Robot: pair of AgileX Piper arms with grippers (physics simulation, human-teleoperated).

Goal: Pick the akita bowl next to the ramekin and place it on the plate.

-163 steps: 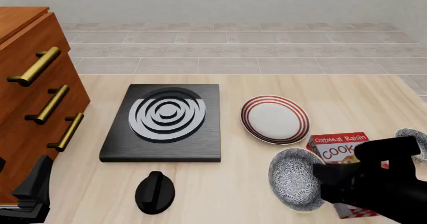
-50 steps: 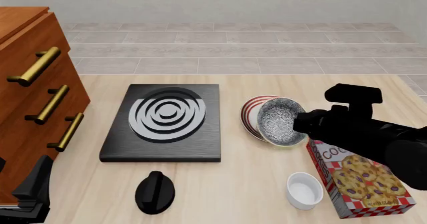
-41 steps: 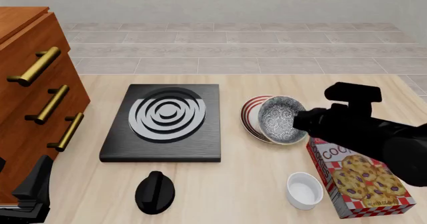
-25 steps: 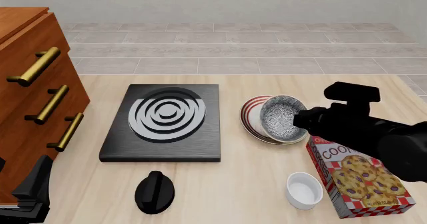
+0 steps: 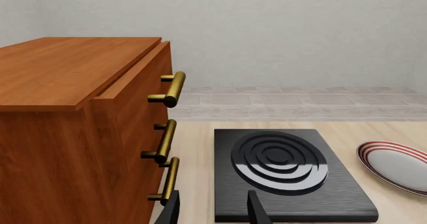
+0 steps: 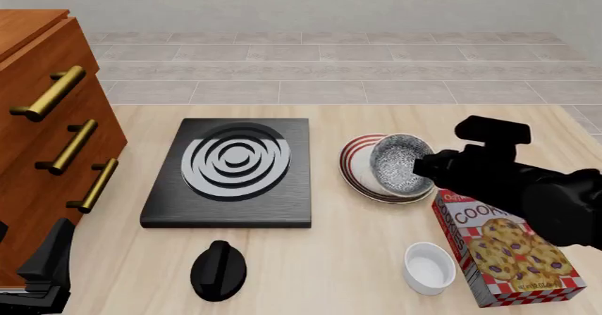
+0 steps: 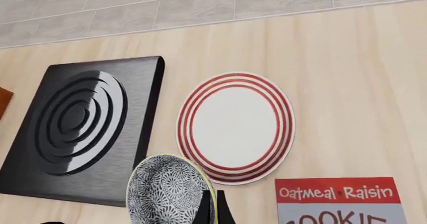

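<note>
I am in the placing step: my right gripper point(image 6: 425, 167) is clamped on the rim of the akita bowl point(image 6: 401, 163), which hangs tilted on its side above the plate point(image 6: 359, 172), toward the plate's 3 o'clock edge in the front view. The ramekin point(image 6: 428, 267) sits near the table's front edge at about 6 o'clock of the plate, beside the cookie box point(image 6: 508, 249). Next, I judge, I should level the bowl, centre it, lower, then release. My left gripper point(image 5: 212, 210) idles with its 2 fingers apart, by the black burner slab point(image 6: 230, 172).
</note>
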